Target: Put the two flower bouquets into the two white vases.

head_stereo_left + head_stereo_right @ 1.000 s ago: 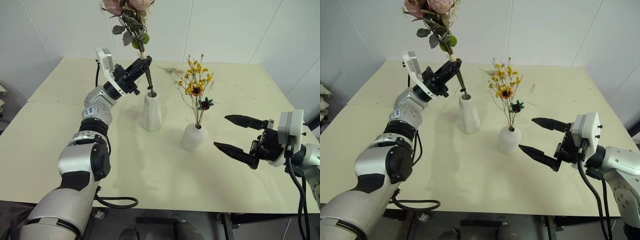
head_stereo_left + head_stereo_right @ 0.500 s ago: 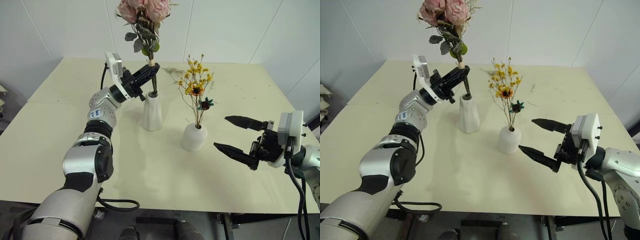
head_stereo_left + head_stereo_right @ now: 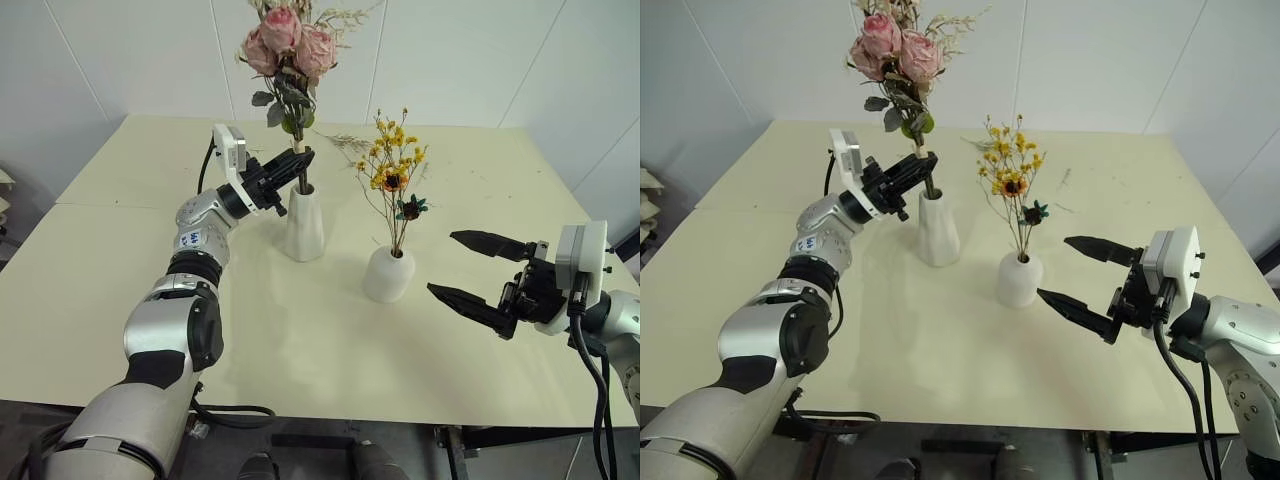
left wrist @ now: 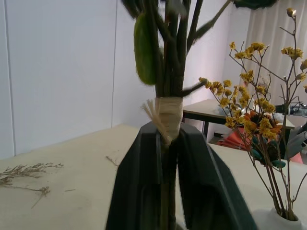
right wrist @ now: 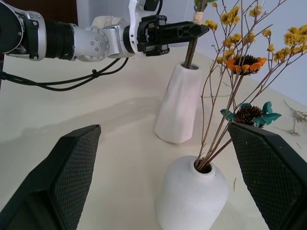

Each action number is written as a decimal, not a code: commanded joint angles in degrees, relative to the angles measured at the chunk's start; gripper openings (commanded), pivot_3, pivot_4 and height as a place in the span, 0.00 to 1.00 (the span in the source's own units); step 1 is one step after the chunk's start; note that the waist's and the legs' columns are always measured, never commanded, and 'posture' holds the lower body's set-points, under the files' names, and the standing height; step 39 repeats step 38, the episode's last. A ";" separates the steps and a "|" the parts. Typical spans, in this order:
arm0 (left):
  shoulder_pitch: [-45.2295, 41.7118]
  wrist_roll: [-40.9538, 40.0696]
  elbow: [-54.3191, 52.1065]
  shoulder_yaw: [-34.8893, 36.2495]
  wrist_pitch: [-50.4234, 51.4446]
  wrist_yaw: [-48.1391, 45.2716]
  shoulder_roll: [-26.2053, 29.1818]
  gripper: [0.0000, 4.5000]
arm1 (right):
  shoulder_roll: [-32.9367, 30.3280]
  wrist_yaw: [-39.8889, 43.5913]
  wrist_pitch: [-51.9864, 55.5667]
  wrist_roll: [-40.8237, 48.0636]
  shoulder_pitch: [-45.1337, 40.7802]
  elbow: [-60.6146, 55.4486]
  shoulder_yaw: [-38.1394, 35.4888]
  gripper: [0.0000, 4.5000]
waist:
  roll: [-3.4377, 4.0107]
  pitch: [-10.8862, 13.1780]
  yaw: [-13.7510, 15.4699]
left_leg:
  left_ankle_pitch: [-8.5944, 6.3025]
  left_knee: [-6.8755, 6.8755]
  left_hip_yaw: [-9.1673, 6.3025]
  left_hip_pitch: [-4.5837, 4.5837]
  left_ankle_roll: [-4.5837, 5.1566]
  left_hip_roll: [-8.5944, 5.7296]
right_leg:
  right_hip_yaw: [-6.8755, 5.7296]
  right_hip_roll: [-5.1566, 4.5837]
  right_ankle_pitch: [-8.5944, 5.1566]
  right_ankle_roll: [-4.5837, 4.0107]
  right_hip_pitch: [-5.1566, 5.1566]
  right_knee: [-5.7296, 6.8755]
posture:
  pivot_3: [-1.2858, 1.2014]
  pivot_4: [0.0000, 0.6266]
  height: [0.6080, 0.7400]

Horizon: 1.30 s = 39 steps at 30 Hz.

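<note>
The pink rose bouquet (image 3: 285, 35) stands upright with its stems down in the mouth of the tall cone vase (image 3: 304, 225). My left gripper (image 3: 298, 160) is shut on those stems just above the vase rim; in the left wrist view its fingers (image 4: 139, 182) press the stems below the twine binding (image 4: 169, 112). The yellow bouquet (image 3: 393, 160) stands in the round vase (image 3: 389, 273). My right gripper (image 3: 441, 263) hovers open and empty to the right of the round vase, apart from it.
Loose dried twigs (image 3: 345, 142) lie on the cream table (image 3: 120, 260) behind the vases. The two vases stand close together near the table's middle. A white wall rises behind the far edge.
The left gripper has come down with the pink rose bouquet, which has gone from tilted to upright and sunk deeper into the tall vase. The right arm has stayed still.
</note>
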 commanded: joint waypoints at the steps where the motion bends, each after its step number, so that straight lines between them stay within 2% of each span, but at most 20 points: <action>1: -0.96 0.19 -0.62 0.01 -1.45 0.33 0.00 0.42 | 0.33 -0.43 -0.83 0.84 -0.71 -2.26 -1.07 1.00 | 0.00 0.00 -0.01 | 0.00 0.00 0.00 0.00 0.00 0.00 | 0.00 0.00 0.00 0.00 0.00 0.00 | 0.52 0.24 1.00; 6: 0.11 1.90 -1.66 -1.42 -0.88 -1.62 2.79 0.75 | 0.45 -0.63 -0.79 0.86 -0.35 -2.55 -1.12 1.00 | 0.00 0.00 -0.11 | 0.00 -0.01 0.00 0.00 0.00 0.00 | 0.00 0.00 0.00 0.00 0.00 0.00 | 0.52 0.24 1.00; 9: 2.15 4.31 -2.66 -3.99 -0.58 -5.15 7.14 0.95 | 0.45 -0.61 -0.76 0.94 0.14 -2.68 -1.45 1.00 | 0.01 0.00 -0.41 | 0.00 -0.04 0.01 0.05 0.00 0.00 | 0.00 0.02 0.00 0.00 0.00 0.04 | 0.52 0.24 1.00; 10: 2.83 4.86 -3.06 -4.59 -0.60 -6.07 8.61 0.99 | 0.40 -0.46 -0.79 0.96 0.37 -2.65 -1.67 1.00 | 0.01 0.00 -0.46 | 0.00 -0.04 0.00 0.06 0.00 0.01 | 0.01 0.02 0.00 -0.01 -0.01 0.06 | 0.52 0.24 1.00; 18: 7.70 4.29 -8.82 -5.70 1.00 -12.56 18.00 0.99 | -0.18 1.32 -1.21 0.56 0.54 -0.54 -2.25 1.00 | 0.00 0.00 0.10 | 0.01 0.04 -0.01 0.08 -0.01 0.02 | 0.00 0.02 -0.02 -0.03 0.01 0.19 | 0.52 0.24 1.00; 24: 16.10 0.94 -24.70 -6.77 8.74 -18.67 21.63 0.99 | -2.61 5.39 -2.38 -1.23 -1.53 4.07 -2.89 1.00 | 0.01 -0.01 -0.03 | 0.02 0.03 -0.02 0.11 -0.01 0.02 | -0.01 0.00 -0.04 -0.07 0.03 0.26 | 0.52 0.24 1.00; 29: 22.86 -1.89 -37.43 -6.25 14.76 -18.17 23.60 0.99 | -5.55 9.38 -3.80 -2.93 -2.13 9.03 -4.65 1.00 | 0.01 -0.01 -0.08 | 0.02 0.04 -0.02 0.17 0.00 0.06 | -0.02 0.01 -0.06 -0.11 0.02 0.35 | 0.52 0.24 1.00; 39: 33.90 -5.31 -49.74 -5.53 21.13 -17.29 28.42 0.99 | -7.36 14.45 -7.47 -6.30 -2.99 16.68 -5.07 1.00 | 0.01 -0.01 -0.51 | 0.02 0.02 0.06 0.35 0.01 0.08 | 0.01 0.01 -0.10 -0.19 0.09 0.40 | 0.52 0.24 1.00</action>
